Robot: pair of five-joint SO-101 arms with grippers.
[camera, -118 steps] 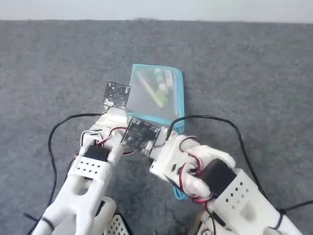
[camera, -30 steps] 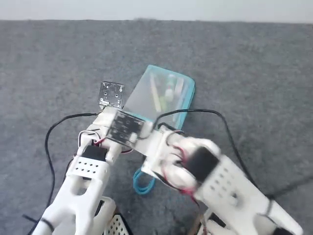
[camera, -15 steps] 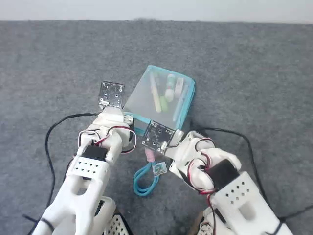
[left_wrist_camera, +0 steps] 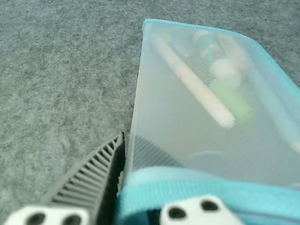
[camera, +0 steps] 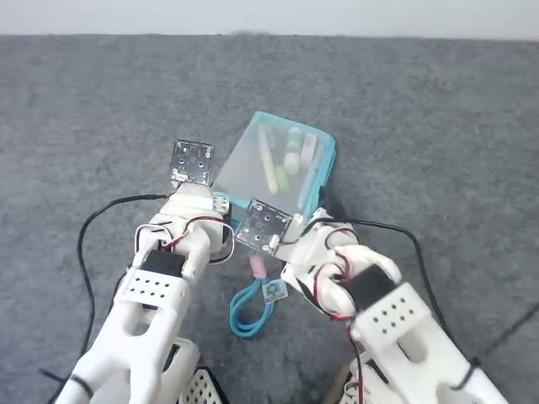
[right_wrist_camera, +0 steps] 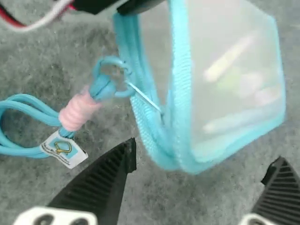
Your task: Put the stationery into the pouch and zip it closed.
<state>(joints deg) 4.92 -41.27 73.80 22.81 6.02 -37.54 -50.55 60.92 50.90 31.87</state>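
Zipping step, by look: stationery inside pouch. Corner clamped by left end effector; right end effector gapes wide near zip pull. Next likely: pinch pull, draw along zip.

In the high view, the near end of the pouch is covered by the left arm and the right arm. In the left wrist view, the pouch is cut off at the edge and the stationery inside is blurred. In the right wrist view, the blue cord is cut off, and its tag cannot be read.
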